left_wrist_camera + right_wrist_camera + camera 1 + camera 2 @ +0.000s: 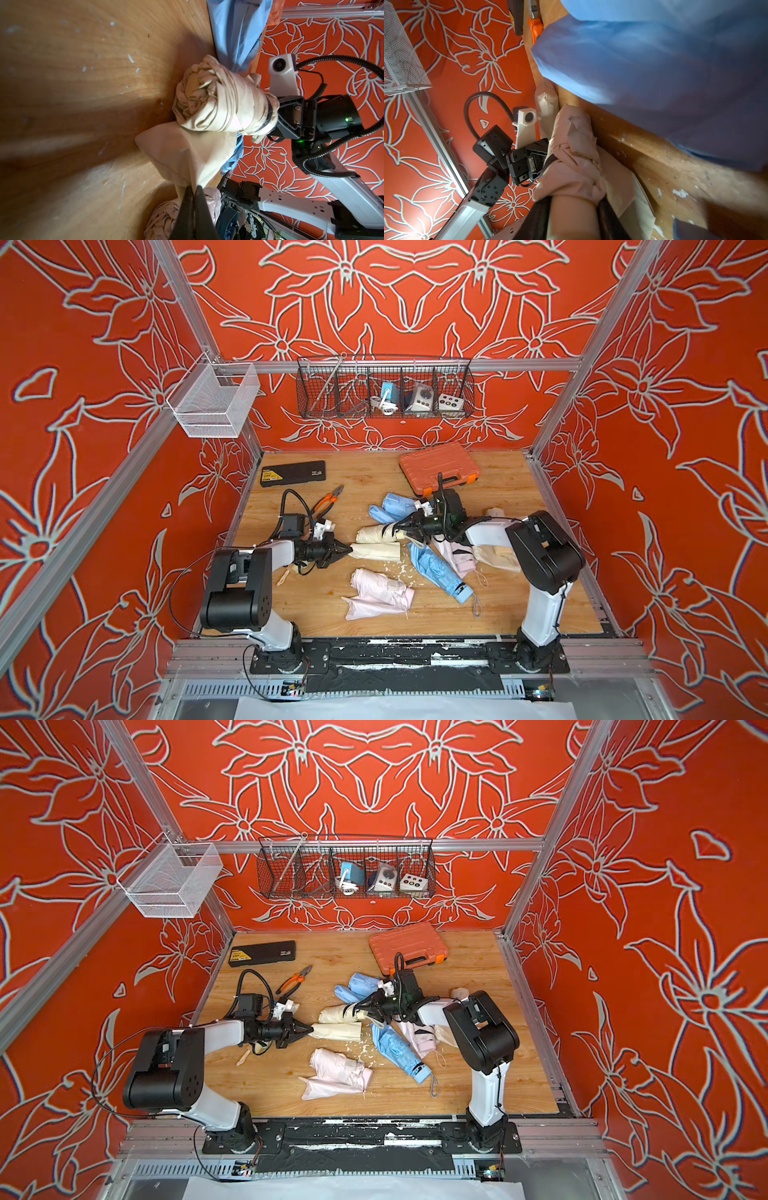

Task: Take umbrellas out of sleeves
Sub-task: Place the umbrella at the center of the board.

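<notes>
The left gripper (pixel 347 549) is clamped shut on one end of the cream sleeve (pixel 376 551), probably anchoring the limp tube so it cannot follow a pull. Just beside the sleeve on the bench (pixel 498 489) and touching it, the cream umbrella (pixel 376 534) appears already clear of it. The right gripper (pixel 405 529) is closed around the umbrella's handle end, seemingly the firmest part to pull on.
</notes>
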`<act>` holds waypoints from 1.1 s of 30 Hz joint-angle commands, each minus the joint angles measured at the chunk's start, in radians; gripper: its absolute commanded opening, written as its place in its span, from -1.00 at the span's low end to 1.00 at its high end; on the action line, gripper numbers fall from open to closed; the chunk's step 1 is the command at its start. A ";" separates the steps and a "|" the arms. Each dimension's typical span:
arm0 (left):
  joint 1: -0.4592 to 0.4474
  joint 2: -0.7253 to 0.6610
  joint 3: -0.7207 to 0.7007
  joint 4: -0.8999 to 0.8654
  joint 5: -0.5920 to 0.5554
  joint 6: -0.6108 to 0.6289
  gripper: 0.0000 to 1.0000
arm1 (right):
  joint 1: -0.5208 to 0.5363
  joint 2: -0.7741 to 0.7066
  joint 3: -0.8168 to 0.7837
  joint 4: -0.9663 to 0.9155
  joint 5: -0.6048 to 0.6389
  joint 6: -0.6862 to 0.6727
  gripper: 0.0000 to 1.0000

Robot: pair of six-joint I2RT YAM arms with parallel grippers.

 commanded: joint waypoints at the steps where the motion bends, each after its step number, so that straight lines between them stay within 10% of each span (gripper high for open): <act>1: 0.011 0.016 0.004 -0.031 -0.003 0.037 -1.00 | 0.009 0.020 -0.018 0.096 -0.031 0.011 -1.00; 23: 0.031 0.045 0.024 -0.052 -0.021 0.048 -0.97 | 0.012 -0.004 0.130 -0.360 -0.015 -0.306 0.33; 33: 0.035 0.011 0.058 -0.123 -0.092 0.088 0.12 | 0.012 -0.072 0.331 -0.728 0.082 -0.541 0.90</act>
